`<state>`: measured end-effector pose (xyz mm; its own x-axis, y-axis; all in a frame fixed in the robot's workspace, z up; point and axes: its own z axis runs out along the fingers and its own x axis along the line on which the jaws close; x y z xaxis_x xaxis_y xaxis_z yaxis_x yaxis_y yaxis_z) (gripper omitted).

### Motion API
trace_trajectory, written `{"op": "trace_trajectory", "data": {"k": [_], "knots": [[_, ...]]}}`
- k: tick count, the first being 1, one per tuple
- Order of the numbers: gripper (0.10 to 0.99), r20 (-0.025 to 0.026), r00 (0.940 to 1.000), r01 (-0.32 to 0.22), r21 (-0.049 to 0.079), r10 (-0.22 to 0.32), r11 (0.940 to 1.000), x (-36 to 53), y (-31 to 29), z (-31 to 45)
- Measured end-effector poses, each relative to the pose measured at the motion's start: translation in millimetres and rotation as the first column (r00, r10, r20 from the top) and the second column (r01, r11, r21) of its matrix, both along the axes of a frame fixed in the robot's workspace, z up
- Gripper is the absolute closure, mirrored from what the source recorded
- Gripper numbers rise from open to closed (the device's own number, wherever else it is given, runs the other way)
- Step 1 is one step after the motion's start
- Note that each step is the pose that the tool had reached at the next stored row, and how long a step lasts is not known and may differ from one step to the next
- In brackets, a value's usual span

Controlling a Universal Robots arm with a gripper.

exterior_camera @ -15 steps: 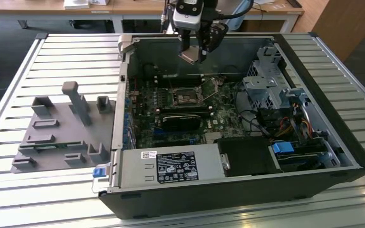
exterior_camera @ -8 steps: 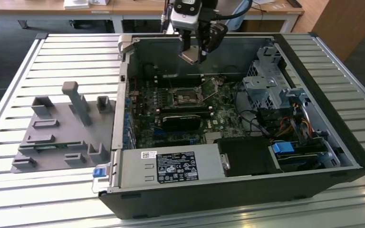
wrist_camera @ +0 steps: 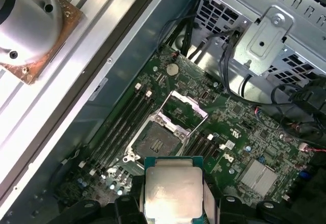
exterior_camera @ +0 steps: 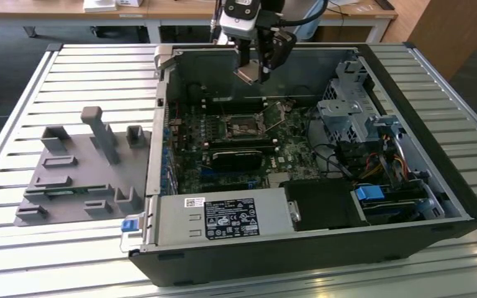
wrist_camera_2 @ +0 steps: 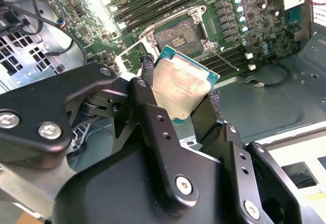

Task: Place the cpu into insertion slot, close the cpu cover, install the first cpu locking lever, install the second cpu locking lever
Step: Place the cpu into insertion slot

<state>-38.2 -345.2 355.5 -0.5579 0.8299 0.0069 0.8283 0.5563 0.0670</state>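
Observation:
My gripper (exterior_camera: 253, 69) hangs above the open computer case, shut on the cpu (exterior_camera: 247, 76). In both wrist views the cpu (wrist_camera_2: 181, 89) (wrist_camera: 173, 188) is a flat square chip with a dull silver top and a green edge, pinched between the two black fingers (wrist_camera_2: 147, 76). The insertion slot (wrist_camera: 155, 143) (wrist_camera_2: 178, 34) (exterior_camera: 243, 126) lies on the green motherboard below, apart from the chip, its dark centre bare. The cpu cover (wrist_camera: 184, 111), a silvery frame plate, stands flipped open at the slot's right side in the exterior view. Thin metal levers (exterior_camera: 278, 110) stick up beside the slot.
A long black block (exterior_camera: 234, 159) lies on the board just in front of the slot. The grey power supply box (exterior_camera: 222, 218) fills the case's front; a metal drive cage (exterior_camera: 348, 110) with cables stands on the exterior view's right. A grey fixture tray (exterior_camera: 81, 177) lies outside the case.

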Motion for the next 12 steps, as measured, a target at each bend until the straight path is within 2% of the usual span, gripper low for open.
{"op": "trace_trajectory", "data": {"k": [12], "knots": [[0.545, 0.0001, 0.9972, 0.075, -0.003, -0.075, 0.9972, 0.0, 0.0, -0.5]]}}
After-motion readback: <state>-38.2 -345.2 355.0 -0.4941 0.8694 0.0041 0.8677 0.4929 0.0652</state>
